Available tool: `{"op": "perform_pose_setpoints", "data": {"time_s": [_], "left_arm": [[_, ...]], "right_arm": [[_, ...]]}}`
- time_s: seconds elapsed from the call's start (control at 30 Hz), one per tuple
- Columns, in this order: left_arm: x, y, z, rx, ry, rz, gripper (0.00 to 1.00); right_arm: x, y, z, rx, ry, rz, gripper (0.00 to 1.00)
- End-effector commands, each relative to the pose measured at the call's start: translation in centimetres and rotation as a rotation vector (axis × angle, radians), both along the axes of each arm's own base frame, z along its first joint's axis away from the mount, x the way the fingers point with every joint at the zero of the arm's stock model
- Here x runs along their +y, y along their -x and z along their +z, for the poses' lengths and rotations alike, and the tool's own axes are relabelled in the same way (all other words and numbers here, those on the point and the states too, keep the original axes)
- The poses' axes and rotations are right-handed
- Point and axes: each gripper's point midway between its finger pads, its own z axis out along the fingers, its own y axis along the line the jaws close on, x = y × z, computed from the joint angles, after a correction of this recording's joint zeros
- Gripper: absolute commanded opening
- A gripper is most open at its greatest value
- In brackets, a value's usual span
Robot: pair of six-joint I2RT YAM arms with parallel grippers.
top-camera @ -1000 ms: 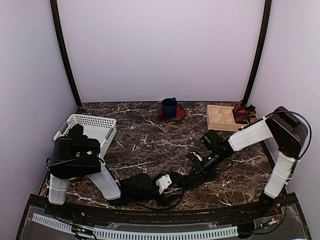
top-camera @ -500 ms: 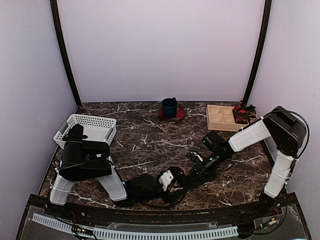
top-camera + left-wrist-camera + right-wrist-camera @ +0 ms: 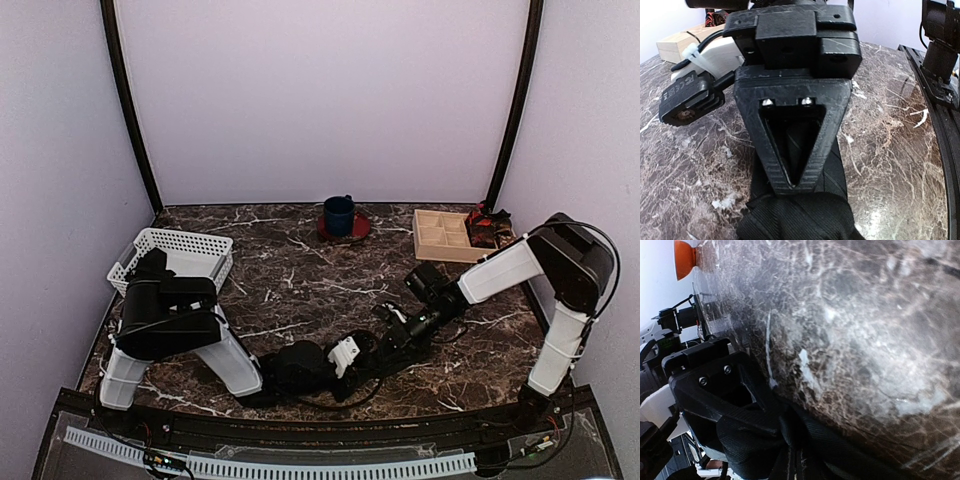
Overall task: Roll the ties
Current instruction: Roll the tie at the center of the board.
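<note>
A black tie lies at the near middle of the table between my two grippers. In the left wrist view its rolled end bunches at the bottom and covers my left fingers, and its flat strip runs away under the right gripper. That gripper's triangular finger points down onto the roll. In the right wrist view the strip runs along the bottom to the left gripper, which is wrapped in fabric. From above, the left gripper and right gripper nearly touch, and both appear shut on the tie.
A white basket stands at the left behind the left arm. A blue cup on a red saucer sits at the back middle. A wooden compartment tray and a red-and-black object are at the back right. The black rail runs along the near edge.
My left arm has slid to the right along the near edge, bringing its gripper and the roll closer to the right gripper. The right arm has hardly moved.
</note>
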Motion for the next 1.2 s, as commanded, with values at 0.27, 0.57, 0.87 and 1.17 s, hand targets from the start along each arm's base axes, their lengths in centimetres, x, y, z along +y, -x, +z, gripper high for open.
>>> {"op": "perform_pose_setpoints", "data": {"time_s": [0.27, 0.57, 0.87, 1.17], "left_arm": [[5.6, 1.5, -8.9, 0.032, -0.509, -0.028, 0.34], [5.5, 1.8, -9.2, 0.057, -0.522, -0.039, 0.36], [5.6, 2.3, -9.4, 0.073, -0.524, -0.060, 0.37], [5.8, 2.4, -9.7, 0.077, -0.533, -0.065, 0.38]], "right_arm": [[-1.9, -2.9, 3.9, -0.082, 0.130, -0.083, 0.40], [-0.8, -0.5, 5.4, -0.021, 0.074, -0.069, 0.49], [1.3, 0.2, 4.1, -0.028, 0.075, -0.034, 0.42], [1.4, 1.3, 2.7, -0.031, 0.125, 0.009, 0.21]]}}
